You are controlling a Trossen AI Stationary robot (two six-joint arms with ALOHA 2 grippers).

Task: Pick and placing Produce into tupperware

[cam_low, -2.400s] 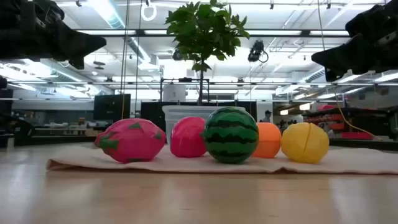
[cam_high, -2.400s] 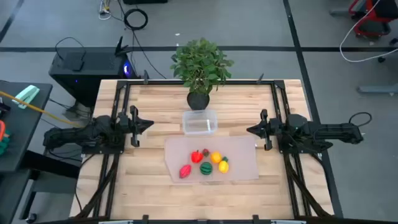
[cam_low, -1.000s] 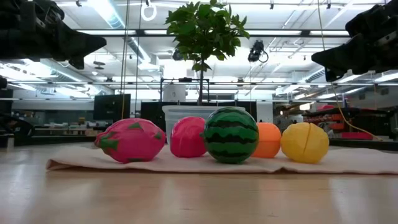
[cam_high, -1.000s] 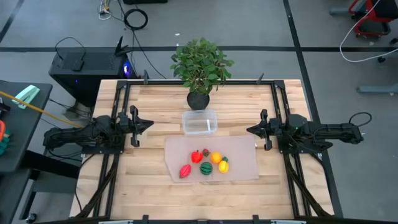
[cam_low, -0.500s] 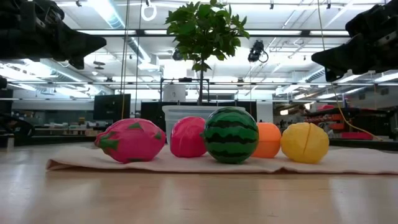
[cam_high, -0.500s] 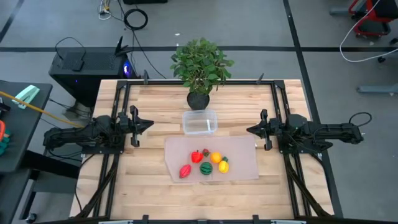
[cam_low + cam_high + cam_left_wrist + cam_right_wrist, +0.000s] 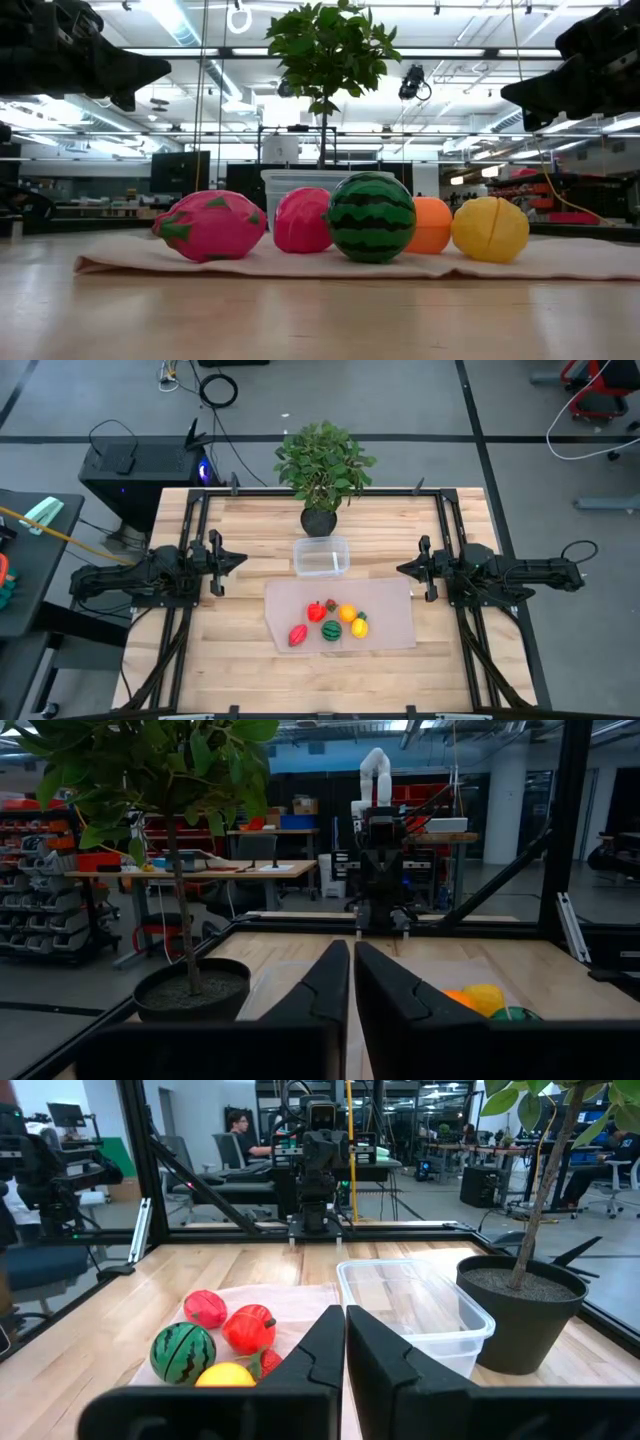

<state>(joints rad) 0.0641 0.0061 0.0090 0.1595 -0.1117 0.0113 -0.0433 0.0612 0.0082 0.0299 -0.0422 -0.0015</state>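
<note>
Six toy produce pieces lie together on a translucent mat [image 7: 385, 610]: a pink-red dragon fruit [image 7: 298, 635], a red fruit [image 7: 316, 611], a small strawberry, a striped green watermelon [image 7: 331, 630], an orange [image 7: 347, 613] and a yellow fruit [image 7: 359, 626]. The clear tupperware [image 7: 320, 556] stands on the wood just beyond the mat, with nothing in it. My left gripper [image 7: 243, 558] is shut and level at the table's left, raised above the wood. My right gripper [image 7: 400, 569] is shut and level at the table's right, also raised. Both point toward the middle and hold nothing.
A leafy potted plant [image 7: 322, 465] stands in its dark pot [image 7: 319, 520] right behind the tupperware, at the far edge. A dark metal frame [image 7: 440, 510] runs along the table's left, right and far sides. Bare wood lies on both sides of the mat and in front of it.
</note>
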